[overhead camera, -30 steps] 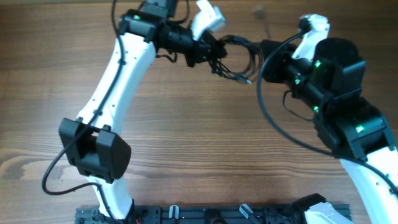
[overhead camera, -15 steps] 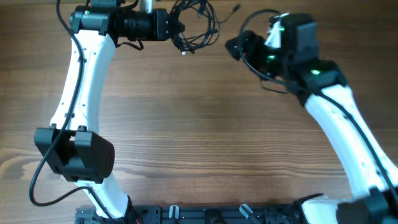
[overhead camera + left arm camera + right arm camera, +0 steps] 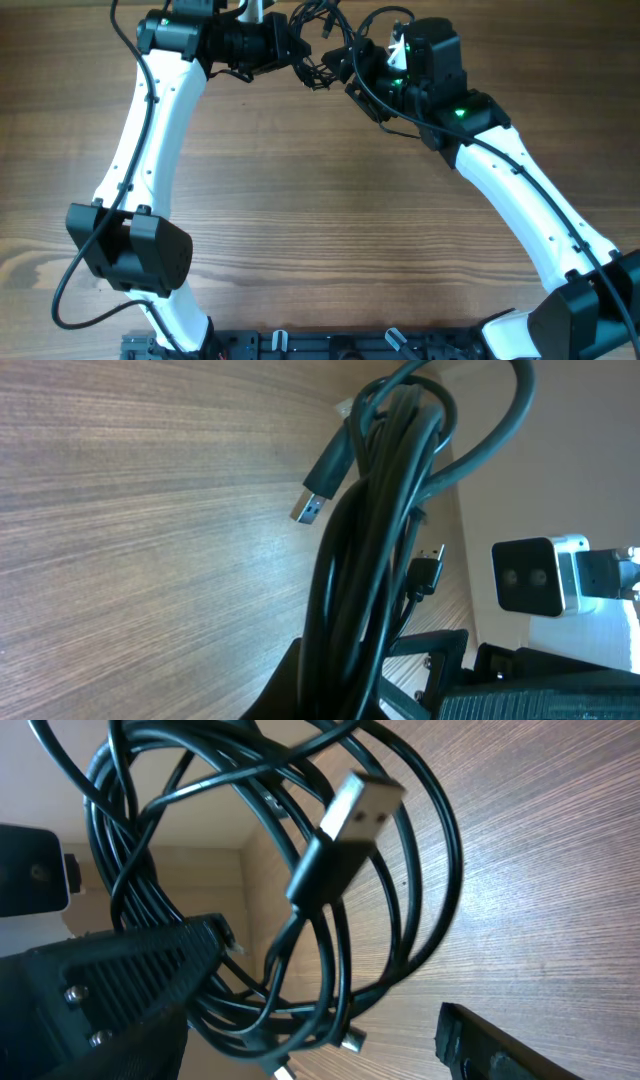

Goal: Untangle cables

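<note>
A tangled bundle of black cables [image 3: 322, 38] hangs at the far edge of the table, and my left gripper [image 3: 298, 52] is shut on it. In the left wrist view the cables [image 3: 385, 510] rise out of the left gripper [image 3: 370, 675], with a USB plug [image 3: 320, 490] sticking out to the left. My right gripper [image 3: 347, 70] is right beside the bundle, open. In the right wrist view the loops [image 3: 300, 920] and a USB plug [image 3: 352, 808] hang between its spread fingers [image 3: 115, 985], inside the right gripper [image 3: 310, 1045] without being pinched.
The wooden table [image 3: 330, 220] stretches toward me below both arms. The table's far edge and a pale wall [image 3: 560, 460] lie just behind the bundle. A black rail [image 3: 350, 345] runs along the near edge.
My right gripper has opened and moved left, back up to the bundle. My left gripper kept hold of the cables and shifted slightly left.
</note>
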Controlling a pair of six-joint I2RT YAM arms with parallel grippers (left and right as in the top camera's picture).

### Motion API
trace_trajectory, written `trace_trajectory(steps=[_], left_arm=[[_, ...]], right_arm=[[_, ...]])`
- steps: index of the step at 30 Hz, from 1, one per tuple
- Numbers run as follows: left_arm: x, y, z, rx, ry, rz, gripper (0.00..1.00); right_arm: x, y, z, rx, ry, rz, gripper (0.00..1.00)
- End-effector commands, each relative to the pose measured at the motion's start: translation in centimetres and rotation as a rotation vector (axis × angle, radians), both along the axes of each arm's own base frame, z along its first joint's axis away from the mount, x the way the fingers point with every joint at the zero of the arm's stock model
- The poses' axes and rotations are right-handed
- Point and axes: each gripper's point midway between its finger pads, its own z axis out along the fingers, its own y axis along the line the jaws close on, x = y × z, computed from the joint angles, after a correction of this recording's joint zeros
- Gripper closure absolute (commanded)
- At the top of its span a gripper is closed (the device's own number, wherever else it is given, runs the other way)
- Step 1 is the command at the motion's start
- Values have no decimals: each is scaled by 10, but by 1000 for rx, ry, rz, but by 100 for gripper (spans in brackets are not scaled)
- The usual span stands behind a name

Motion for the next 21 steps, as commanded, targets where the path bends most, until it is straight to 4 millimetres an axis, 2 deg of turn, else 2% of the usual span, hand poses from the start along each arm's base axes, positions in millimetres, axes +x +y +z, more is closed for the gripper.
trace_trajectory(steps=[1,3,12,21], left_arm=[[3,13,16,-10,-37,38,96],[2,13,17,-13,-36,37,96],[-12,13,60,-31,-148,33,96],[-22,10,65,-30,-141,24,96]], right_arm=[[3,2,-7,-14,3,2,18],[5,0,-7,-24,-3,-8,18],[7,-1,-6,-29,-18,-17,17],[11,5,4,-21,-77,-2,17]])
